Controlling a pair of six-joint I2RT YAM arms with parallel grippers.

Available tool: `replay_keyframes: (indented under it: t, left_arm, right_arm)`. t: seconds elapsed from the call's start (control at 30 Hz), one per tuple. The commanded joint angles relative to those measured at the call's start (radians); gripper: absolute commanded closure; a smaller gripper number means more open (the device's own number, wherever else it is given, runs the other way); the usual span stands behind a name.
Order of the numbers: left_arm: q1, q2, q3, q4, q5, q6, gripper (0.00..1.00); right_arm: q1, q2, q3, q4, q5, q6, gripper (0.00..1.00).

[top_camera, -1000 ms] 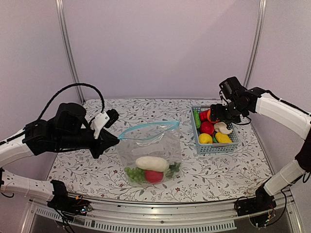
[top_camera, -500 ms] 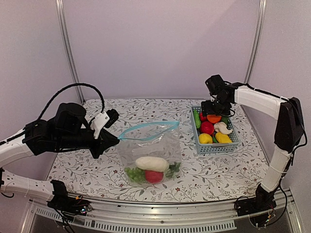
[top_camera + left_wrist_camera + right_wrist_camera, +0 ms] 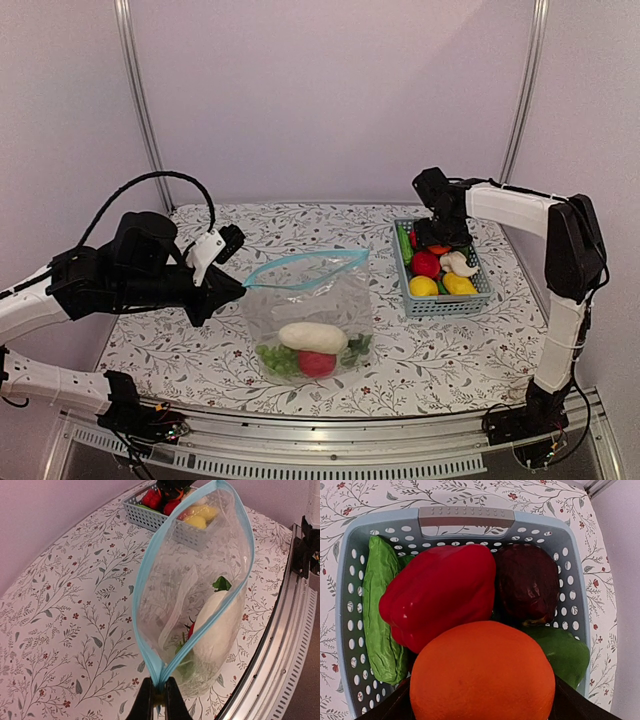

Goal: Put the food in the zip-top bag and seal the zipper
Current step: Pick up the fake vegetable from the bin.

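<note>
The zip-top bag (image 3: pixel 310 310) stands on the table with its mouth held open. My left gripper (image 3: pixel 240 290) (image 3: pixel 159 692) is shut on the left end of the light blue zipper (image 3: pixel 305 262) (image 3: pixel 142 580). Inside the bag lie a white radish (image 3: pixel 312 336) (image 3: pixel 215 625), a red tomato (image 3: pixel 316 363) and a green bunch (image 3: pixel 275 357). My right gripper (image 3: pixel 437 240) (image 3: pixel 482 705) reaches down into the blue basket (image 3: pixel 445 303), open. Its fingers stand on either side of a round orange (image 3: pixel 482 675), close against it.
In the basket (image 3: pixel 465 517) lie a red pepper (image 3: pixel 440 595), a dark red piece (image 3: pixel 527 582), green pieces (image 3: pixel 380 615), yellow lemons (image 3: pixel 423 286) and a white piece (image 3: pixel 458 264). The basket stands at the table's right, near the back.
My right arm has swung left and down over the basket's far end, bringing its fingers around the orange. The left gripper and the bag have not moved.
</note>
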Motion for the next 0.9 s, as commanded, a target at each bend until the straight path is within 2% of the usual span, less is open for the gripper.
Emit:
replay_keyframes:
  t: [0.0, 0.2, 0.53, 0.7, 0.87]
  left_arm:
    - [0.013, -0.002, -0.006, 0.011, 0.007, 0.006, 1.0]
    - [0.013, 0.0, -0.005, 0.011, 0.012, 0.006, 1.0]
    - [0.013, 0.001, -0.003, 0.011, 0.016, 0.005, 1.0]
    - [0.013, -0.004, -0.003, 0.013, 0.02, 0.006, 1.0]
    - [0.013, -0.001, 0.006, 0.011, 0.018, 0.011, 1.0]
  right_arm:
    - [-0.01, 0.022, 0.037, -0.008, 0.031, 0.004, 0.18]
    - [-0.01, 0.023, 0.041, -0.005, 0.035, 0.001, 0.28]
    - [-0.011, -0.013, 0.03, -0.005, 0.025, -0.002, 0.32]
    - [-0.011, -0.107, -0.006, -0.002, -0.024, 0.007, 0.33]
    - [-0.009, -0.273, -0.07, -0.004, -0.124, 0.008, 0.36]
